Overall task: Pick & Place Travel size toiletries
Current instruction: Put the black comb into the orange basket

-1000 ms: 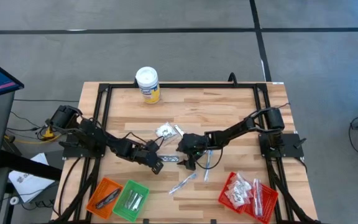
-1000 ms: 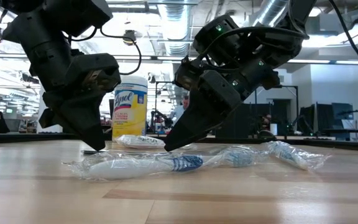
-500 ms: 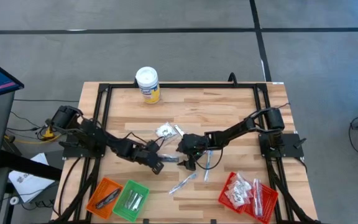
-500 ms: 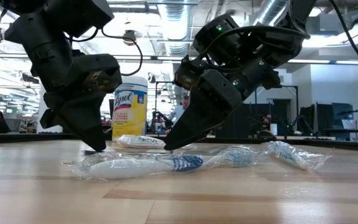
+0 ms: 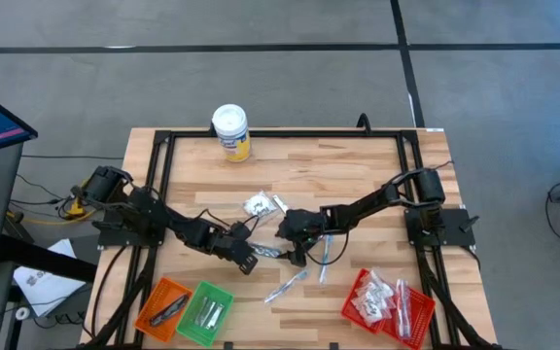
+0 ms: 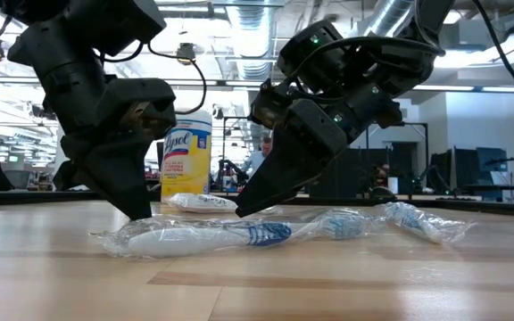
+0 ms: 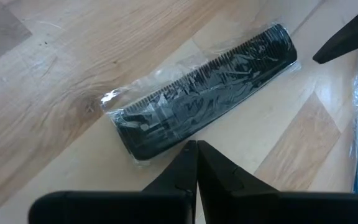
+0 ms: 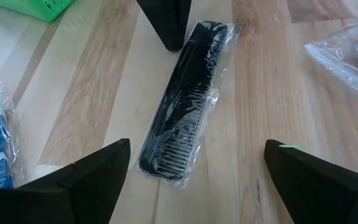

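Note:
A black comb in a clear wrapper (image 5: 269, 252) lies flat on the wood between my two grippers. It shows plainly in the left wrist view (image 7: 204, 102) and the right wrist view (image 8: 182, 106). My left gripper (image 5: 249, 262) is shut and points down at one long side of the comb, near one end. My right gripper (image 5: 294, 254) is open, with its fingers standing wide apart on either side of the comb's other end (image 8: 166, 165), clear of it. Wrapped toothbrushes (image 6: 194, 237) lie nearer the table's near edge. White sachets (image 5: 258, 204) rest farther back. My left gripper has its shut fingertips (image 7: 196, 149) at the long edge of the comb's wrapper (image 7: 166, 146), slanting down from above. Whether they touch it I cannot tell. The comb lies flat on the table.
A yellow canister with a white lid (image 5: 231, 131) stands near the far edge. Orange (image 5: 163, 304) and green (image 5: 206, 311) baskets sit at the near left, and a red basket (image 5: 389, 303) holding white sachets sits at the near right. More wrapped toothbrushes (image 5: 287, 286) lie near the middle.
My left arm has edged slightly toward the table's right, its fingers still shut and its tips still down by the comb.

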Controlling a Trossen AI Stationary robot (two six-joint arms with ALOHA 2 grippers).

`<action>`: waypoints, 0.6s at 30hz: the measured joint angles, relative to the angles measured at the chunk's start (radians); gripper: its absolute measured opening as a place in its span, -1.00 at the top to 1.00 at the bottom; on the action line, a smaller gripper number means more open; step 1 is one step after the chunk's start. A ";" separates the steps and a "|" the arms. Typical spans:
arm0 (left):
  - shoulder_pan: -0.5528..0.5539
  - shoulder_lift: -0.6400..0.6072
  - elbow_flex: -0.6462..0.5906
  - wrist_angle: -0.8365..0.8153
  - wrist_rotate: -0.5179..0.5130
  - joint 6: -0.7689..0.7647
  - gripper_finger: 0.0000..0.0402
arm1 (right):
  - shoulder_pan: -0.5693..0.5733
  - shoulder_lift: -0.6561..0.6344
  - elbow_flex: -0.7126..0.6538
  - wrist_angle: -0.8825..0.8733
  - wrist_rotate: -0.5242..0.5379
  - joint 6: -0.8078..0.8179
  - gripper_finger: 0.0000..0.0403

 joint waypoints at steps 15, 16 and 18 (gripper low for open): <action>0.000 -0.074 -0.005 0.024 -0.087 0.007 1.00 | 0.009 0.000 0.000 0.014 -0.028 0.060 -0.80; 0.001 -0.074 -0.005 0.024 -0.088 0.007 1.00 | 0.013 0.000 0.000 0.014 -0.028 0.060 -0.80; 0.001 -0.075 -0.005 0.023 -0.088 0.008 1.00 | 0.015 0.000 0.000 0.014 -0.029 0.060 -0.80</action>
